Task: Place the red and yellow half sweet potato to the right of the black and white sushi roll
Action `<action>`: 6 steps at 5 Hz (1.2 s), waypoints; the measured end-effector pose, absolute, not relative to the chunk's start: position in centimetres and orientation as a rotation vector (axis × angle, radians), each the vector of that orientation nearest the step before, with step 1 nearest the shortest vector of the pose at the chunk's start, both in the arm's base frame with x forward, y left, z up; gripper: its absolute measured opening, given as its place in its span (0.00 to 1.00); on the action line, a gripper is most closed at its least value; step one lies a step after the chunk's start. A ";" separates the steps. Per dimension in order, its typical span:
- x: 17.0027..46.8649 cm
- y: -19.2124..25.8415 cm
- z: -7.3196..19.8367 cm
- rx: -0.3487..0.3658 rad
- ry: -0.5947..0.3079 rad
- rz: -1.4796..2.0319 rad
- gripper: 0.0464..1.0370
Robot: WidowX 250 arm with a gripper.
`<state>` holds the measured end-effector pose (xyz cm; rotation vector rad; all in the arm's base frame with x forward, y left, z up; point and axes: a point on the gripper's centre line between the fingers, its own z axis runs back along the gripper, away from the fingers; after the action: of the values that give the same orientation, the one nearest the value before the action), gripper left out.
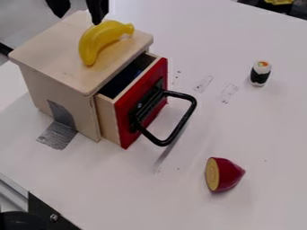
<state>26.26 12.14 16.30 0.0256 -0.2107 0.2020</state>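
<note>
The upper part of the gripper (pixel 78 20) was cut off by the top edge, so its wrist and most of the arm could not be made out. Only the lower ends of two black fingers were shown, spread apart with a gap between them and nothing gripped. They were pointed down over the far part of the wooden box (pixel 51 49), one fingertip set right by the upper edge of the banana (pixel 90 42); whether it was touched could not be told.

The banana was laid on the box top, just below the gripper, its stem turned to the right. Below and to the right of the gripper, the red-fronted drawer (pixel 124 126) was seen partly pulled out. Its inside was mostly lost in shadow, with a dark blue patch hard to make out. The black handle (pixel 192 108) was fixed to its front. Grey tape (pixel 60 134) was stuck to the box side and the white table (pixel 240 121), below the gripper.

Well to the right of the gripper, a sushi roll (pixel 260 74) was stood upright; far below and to the right, a red half-piece (pixel 228 174) was laid with its pale cut face to the left. A yellow item (pixel 278 2) was cut off at the top right.
</note>
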 end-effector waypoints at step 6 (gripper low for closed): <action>28.3 -4.8 15.9 -0.063 -0.130 -0.394 0.96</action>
<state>28.30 -4.76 15.85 -0.0630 -0.1304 -0.3941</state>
